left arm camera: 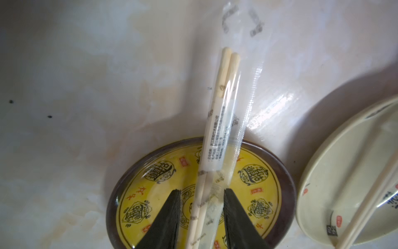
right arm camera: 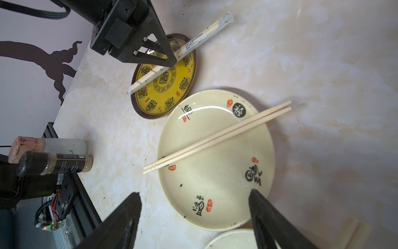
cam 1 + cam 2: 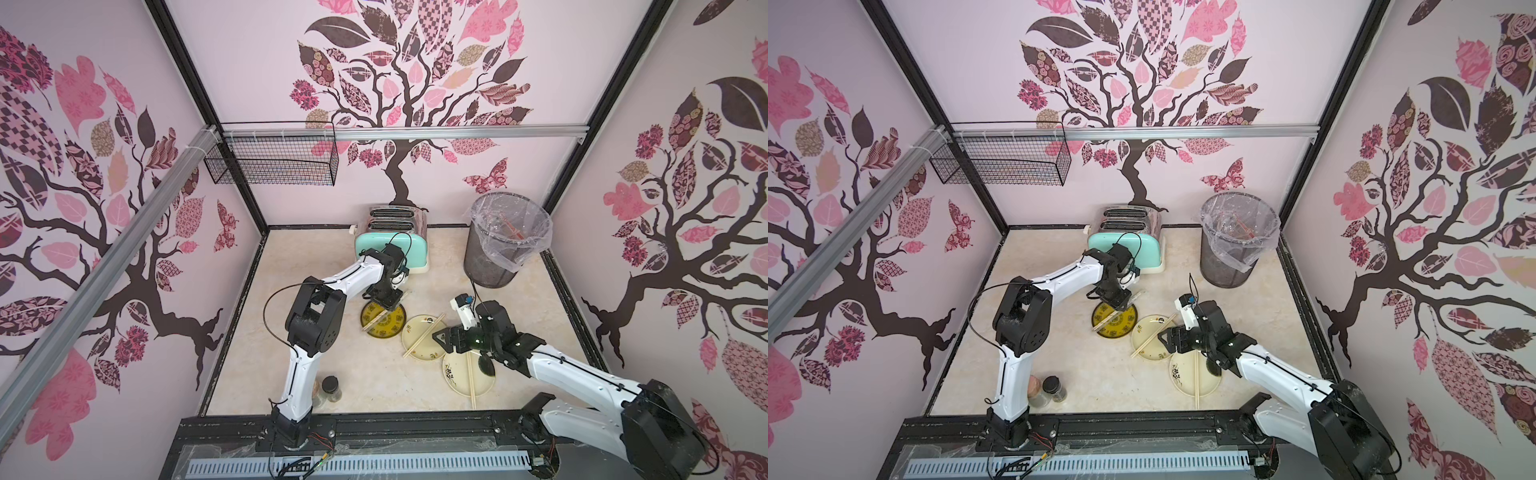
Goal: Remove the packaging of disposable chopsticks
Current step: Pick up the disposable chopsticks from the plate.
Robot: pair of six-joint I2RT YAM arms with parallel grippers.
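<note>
In the left wrist view — not above — the packaging [image 1: 224, 120] shows print.

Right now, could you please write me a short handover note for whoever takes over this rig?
Left gripper: jaws partly open, straddling the sleeve of the wrapped pair on the yellow plate; no clamp visible.
Right gripper: open, empty, above the middle cream plate.
Done: one bare pair lies on that plate, a second bare pair on the near cream plate; something red-orange, probably a sleeve, is in the lined bin.
Left: strip the sleeve and bin it.
</note>
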